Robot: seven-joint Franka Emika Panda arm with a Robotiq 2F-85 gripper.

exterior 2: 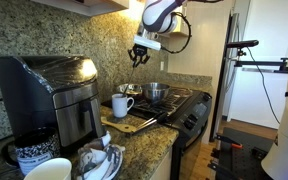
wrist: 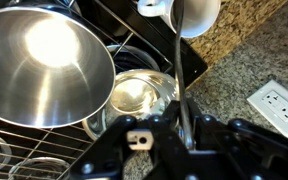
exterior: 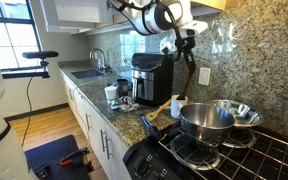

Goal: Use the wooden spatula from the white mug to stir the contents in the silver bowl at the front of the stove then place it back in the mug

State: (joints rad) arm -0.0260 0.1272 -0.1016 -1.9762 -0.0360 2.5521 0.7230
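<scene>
My gripper [wrist: 184, 125] is shut on the slim handle of the wooden spatula [wrist: 180, 70]. The spatula hangs down from the jaws, and its far end lines up with the white mug [wrist: 196, 15] at the top of the wrist view. In both exterior views the gripper [exterior: 187, 48] [exterior 2: 139, 58] hangs well above the mug [exterior: 177, 103] [exterior 2: 121, 105]. The silver bowl [exterior: 206, 120] [wrist: 44, 60] stands at the front of the stove [exterior: 234, 155] [exterior 2: 182, 100], beside the mug. Glare fills its inside, so I cannot make out any contents.
A shinier flared steel bowl [exterior: 242, 112] [wrist: 139, 95] sits behind the silver bowl, nearer the wall. A black air fryer [exterior: 147, 75] [exterior 2: 54, 95] stands on the granite counter past the mug. A wall outlet [wrist: 274, 100] is close by. A sink [exterior: 89, 72] lies farther along.
</scene>
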